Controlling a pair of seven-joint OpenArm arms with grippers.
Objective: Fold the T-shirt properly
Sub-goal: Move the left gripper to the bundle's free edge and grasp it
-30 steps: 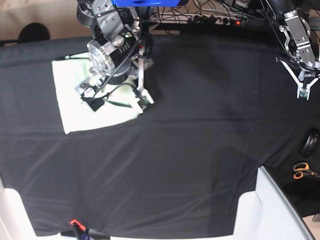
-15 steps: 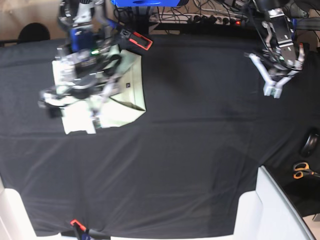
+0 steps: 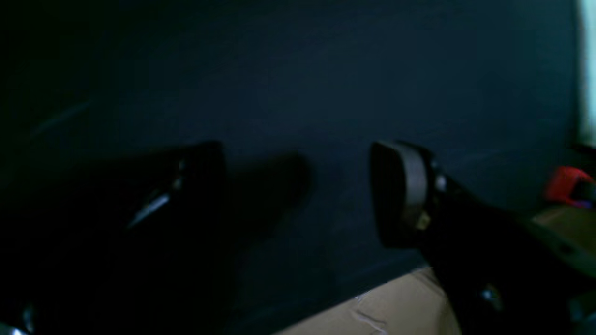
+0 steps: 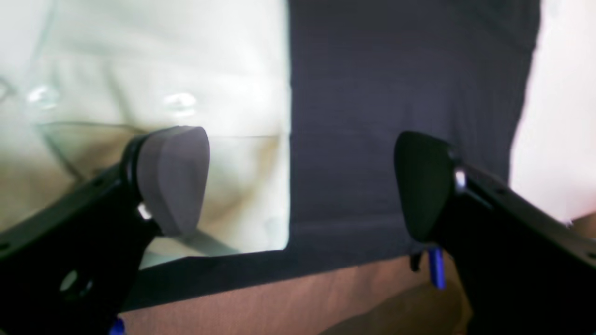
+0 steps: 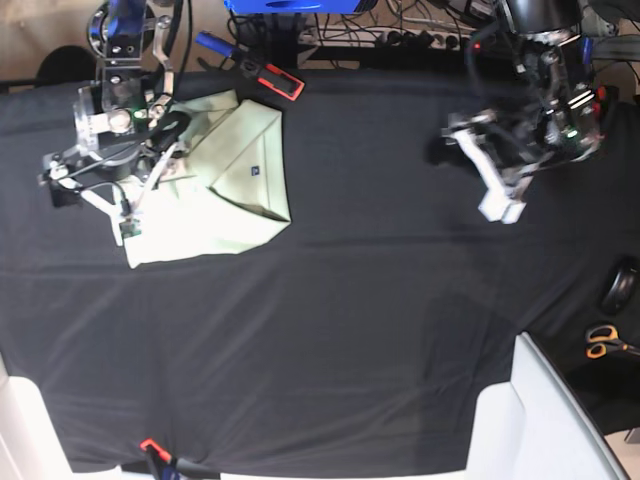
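We count one T-shirt [image 5: 225, 190], pale mint green, lying folded on the black table cover [image 5: 340, 330] at the far left of the base view. One small blue label mark [image 5: 255, 170] shows on its upper layer.

The right gripper [image 5: 88, 205] hangs over the shirt's left edge, jaws spread wide and holding nothing. In its wrist view one grey pad [image 4: 172, 177] sits over pale fabric [image 4: 153, 70] and the other over black cover, with the shirt's straight edge running between them; whether either pad touches the cloth we cannot tell.

Just beyond the shirt's far edge, one red-and-black tool [image 5: 272, 79] lies on the cover.

Well apart to the right, the left gripper [image 5: 495, 180] hovers over bare cover, its fingers blurred in the base view. Its wrist view shows two dark fingers [image 3: 400, 190] set apart with nothing between them, only black cloth below.

Further right of that gripper, near the table's edge, we count one pair of orange-handled scissors [image 5: 603, 342] and one dark round object [image 5: 620, 288] above them.
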